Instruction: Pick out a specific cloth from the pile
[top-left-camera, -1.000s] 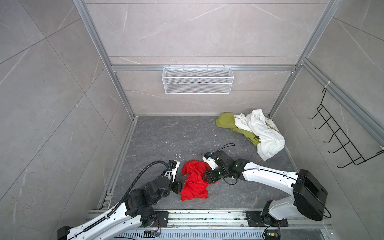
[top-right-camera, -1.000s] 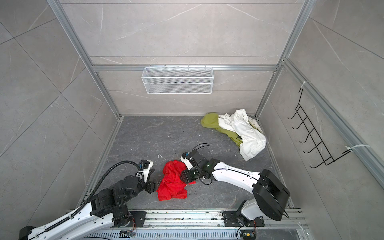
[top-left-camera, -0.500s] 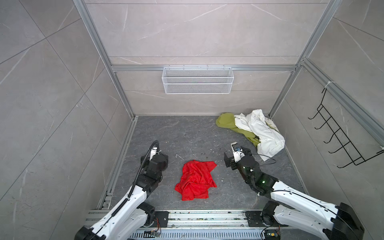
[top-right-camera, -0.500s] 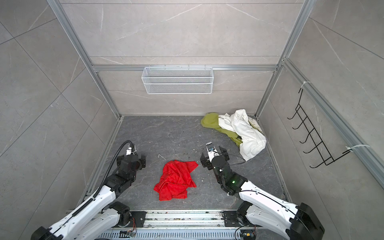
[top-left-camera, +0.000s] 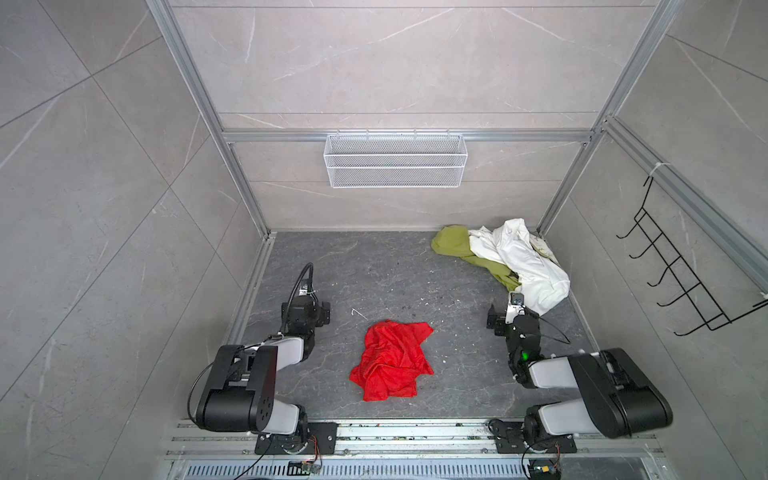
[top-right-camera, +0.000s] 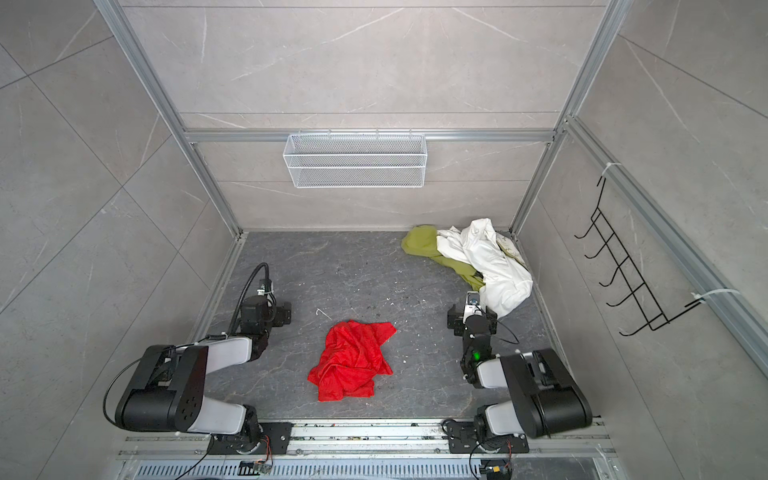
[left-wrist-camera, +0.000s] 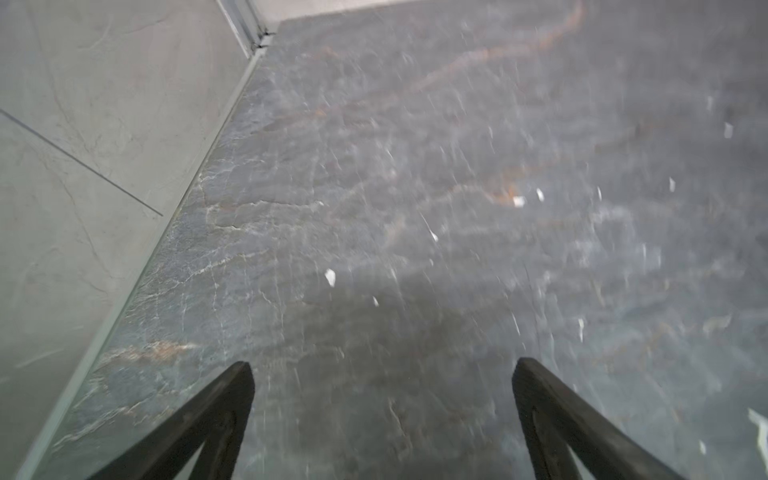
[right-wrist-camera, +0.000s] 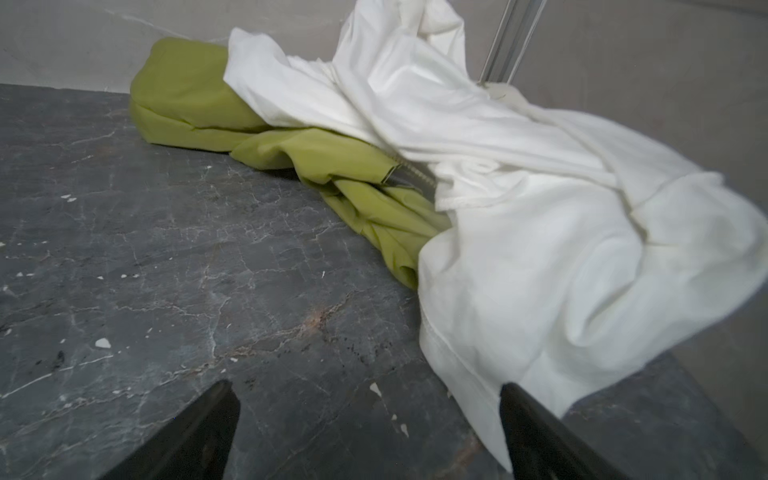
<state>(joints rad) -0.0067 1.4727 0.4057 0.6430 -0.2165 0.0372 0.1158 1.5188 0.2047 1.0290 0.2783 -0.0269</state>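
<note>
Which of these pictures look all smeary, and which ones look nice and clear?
Left wrist view: the floor and its white specks smear into streaks, though the left hand looks sharper. Right wrist view: much clearer, with crisp folds on the green cloth; the white cloth goes soft at one edge. Both top views: sharp, with the red cloth evenly lit.
</note>
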